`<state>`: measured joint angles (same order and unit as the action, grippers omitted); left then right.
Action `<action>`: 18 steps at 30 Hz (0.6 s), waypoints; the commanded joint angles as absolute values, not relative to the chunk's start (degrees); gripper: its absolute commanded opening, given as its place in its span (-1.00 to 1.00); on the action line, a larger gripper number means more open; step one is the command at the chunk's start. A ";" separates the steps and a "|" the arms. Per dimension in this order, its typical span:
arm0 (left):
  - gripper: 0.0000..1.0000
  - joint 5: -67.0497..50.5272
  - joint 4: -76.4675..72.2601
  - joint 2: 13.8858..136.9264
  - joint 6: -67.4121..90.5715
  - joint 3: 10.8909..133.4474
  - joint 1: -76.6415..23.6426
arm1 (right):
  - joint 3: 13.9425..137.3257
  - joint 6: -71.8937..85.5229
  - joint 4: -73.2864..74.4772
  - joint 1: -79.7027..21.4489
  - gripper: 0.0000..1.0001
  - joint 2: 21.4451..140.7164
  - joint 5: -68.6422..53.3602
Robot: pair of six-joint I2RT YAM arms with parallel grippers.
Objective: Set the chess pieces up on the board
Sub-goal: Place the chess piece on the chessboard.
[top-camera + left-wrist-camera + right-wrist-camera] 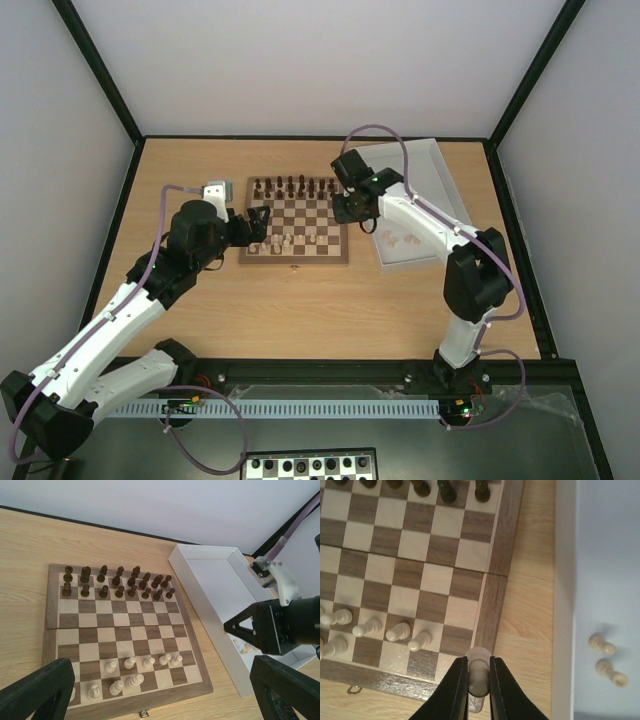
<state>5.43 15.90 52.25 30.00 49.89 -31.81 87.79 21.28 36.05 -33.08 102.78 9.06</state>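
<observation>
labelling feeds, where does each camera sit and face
top external: above, behind the robot, facing down at the table; left arm and right arm show
left wrist: on left arm, facing across the board to the tray; left end effector open below
right wrist: on right arm, facing down at the board edge; right end effector gripping a piece
shared: all show board and tray

- The middle rows of the board (120, 625) lie bare, a wide lane between the dark pieces (117, 582) at the far edge and the pale pieces (137, 672) on the near rows.
- The white tray (210, 580) stands just beside the board's right edge, leaving a narrow strip of table (525, 605).
- The right gripper (479, 666), closed on a pale piece (479, 682), blocks the near right border.
</observation>
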 commanded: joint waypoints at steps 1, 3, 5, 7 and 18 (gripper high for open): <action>0.99 5.91 16.26 52.02 30.14 50.93 -31.55 | 86.19 22.25 39.89 -34.62 -0.88 103.88 8.28; 0.99 5.89 16.26 52.10 30.19 50.91 -31.65 | 86.07 22.26 39.38 -35.31 -0.88 105.07 8.07; 0.99 6.02 16.13 52.12 30.22 50.85 -31.71 | 86.04 22.23 38.70 -35.69 -0.88 106.30 7.48; 0.99 5.98 16.19 52.20 30.17 50.89 -31.70 | 86.03 22.39 37.91 -36.27 -0.88 107.34 7.07; 0.99 6.42 16.22 52.39 30.28 50.80 -31.65 | 85.76 22.84 36.41 -38.76 -0.88 112.02 6.81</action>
